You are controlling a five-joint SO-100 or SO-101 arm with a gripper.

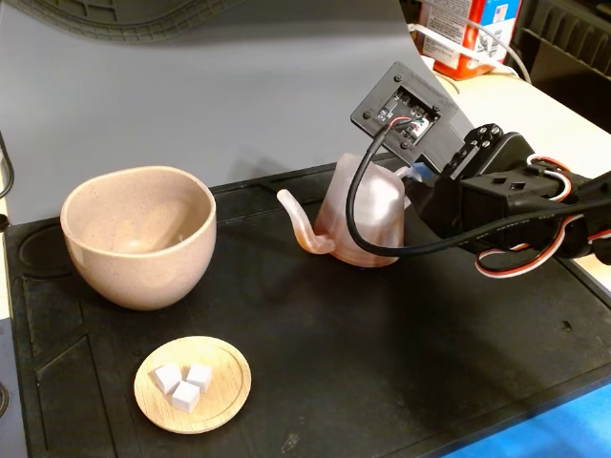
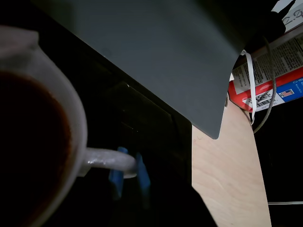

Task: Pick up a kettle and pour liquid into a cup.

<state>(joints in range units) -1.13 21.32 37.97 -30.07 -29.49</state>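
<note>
The kettle, a translucent pinkish ridged pot, stands at the middle of the black mat with its curved spout pointing left toward the cup. The cup is a large beige speckled bowl at the mat's left, and it looks empty. My gripper reaches in from the right behind the kettle. In the wrist view its blue fingertips sit shut around the kettle's thin loop handle. Dark reddish liquid fills the open kettle.
A small round wooden dish with three white cubes lies in front of the cup. A grey board stands behind the mat. A red box sits on the wooden table at the back right. The arm's cable loops across the kettle.
</note>
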